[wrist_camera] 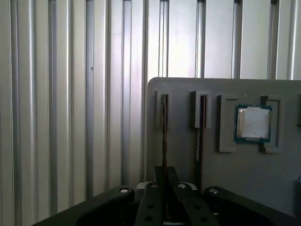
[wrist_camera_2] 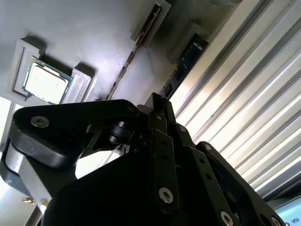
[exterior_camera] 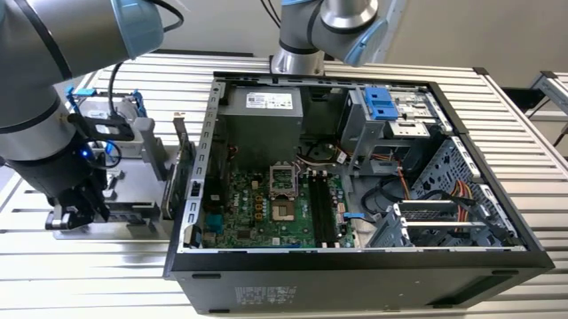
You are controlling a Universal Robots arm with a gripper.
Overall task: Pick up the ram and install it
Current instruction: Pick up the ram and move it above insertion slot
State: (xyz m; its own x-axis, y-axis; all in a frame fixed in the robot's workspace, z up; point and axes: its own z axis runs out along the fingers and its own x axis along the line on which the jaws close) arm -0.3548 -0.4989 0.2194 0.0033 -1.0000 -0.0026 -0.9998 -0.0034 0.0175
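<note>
While the ram is being lifted out: black open computer case is lying idle toward the exterior view's right.
Arm: grey jointed robot arm is reaching down at the exterior view's left.
Tray: flat grey moulded parts tray is holding a stick in a narrow slot.
Gripper: black gripper is sitting in line with one slot; it is clamping the ram stick. A centred, straight, untwisted pull is looking wise.
Ram: slim dark ram stick is held edge-on just above that slot, blade-thin.
</note>
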